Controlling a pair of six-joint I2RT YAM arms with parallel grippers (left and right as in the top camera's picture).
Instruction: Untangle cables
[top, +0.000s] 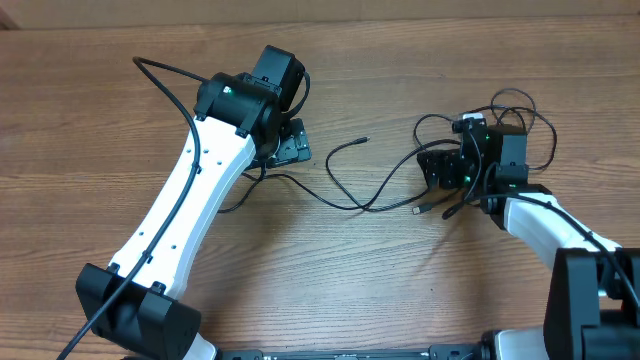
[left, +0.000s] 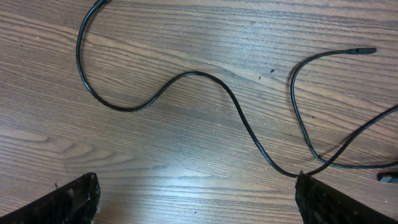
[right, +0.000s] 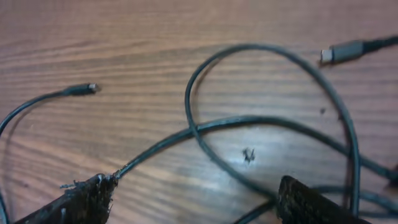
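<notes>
Thin black plug-ended cables (left: 189, 73) sprawl mid-frame overhead and tangle at centre right. There the right gripper (right: 199, 200) stands open astride crossing strands. It is best closed on one strand only. The left gripper (left: 199, 208), open and empty, could pin a free end.

You have the cables (top: 370, 195) lying across the middle of the table (top: 380, 300). They run from beneath the left gripper (top: 290, 145) to a tangle beneath the right gripper (top: 445, 170), nearer the right edge. One plug end (top: 364, 140) lies between the grippers.
</notes>
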